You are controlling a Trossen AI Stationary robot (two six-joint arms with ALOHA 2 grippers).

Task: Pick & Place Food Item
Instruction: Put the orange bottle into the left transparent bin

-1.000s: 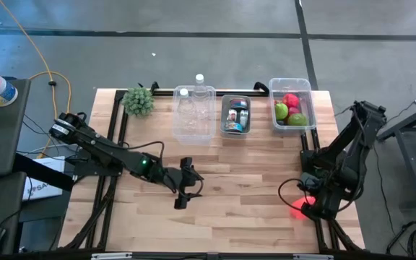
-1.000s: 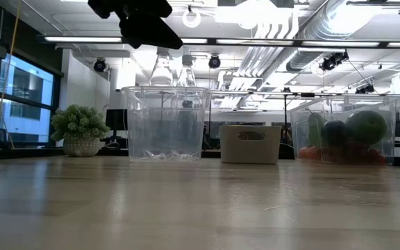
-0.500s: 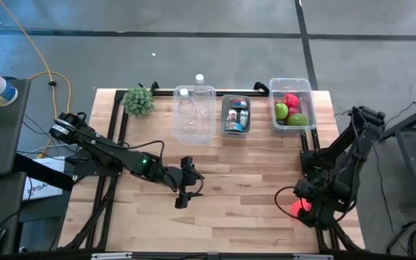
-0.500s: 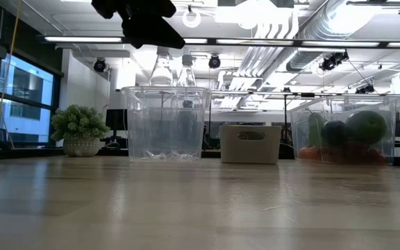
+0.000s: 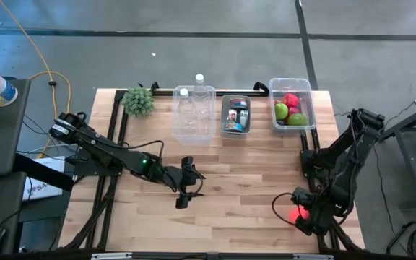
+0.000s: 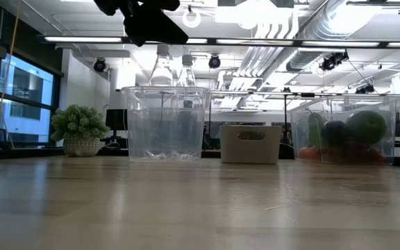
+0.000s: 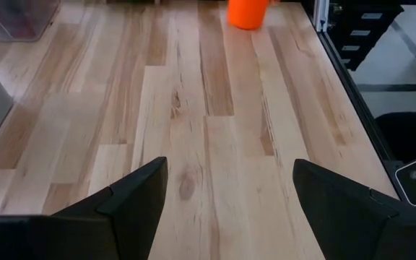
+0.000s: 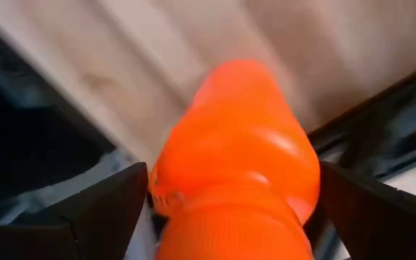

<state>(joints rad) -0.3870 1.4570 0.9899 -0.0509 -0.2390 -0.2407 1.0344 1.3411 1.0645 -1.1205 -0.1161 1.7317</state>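
Right gripper [image 5: 300,216]: wide apart fingers on both sides of a bright orange, rounded plastic food item [image 8: 233,166], which fills the gap between them, so it looks held.
Where it is: near the table's front right corner, by the dark frame rail.
Hard to see: from above the orange thing [image 5: 293,214] is only a small red-orange glow half under the arm; its full shape is cut off up close.
Left gripper [image 5: 185,189]: fingers spread, nothing between them, above bare light wooden table [image 7: 215,108] near the middle.
Only in the left wrist view: the orange thing [image 7: 248,12], far off, cut by the edge.
Low view: shows the left gripper [image 6: 148,17] only as a dark shape up high.
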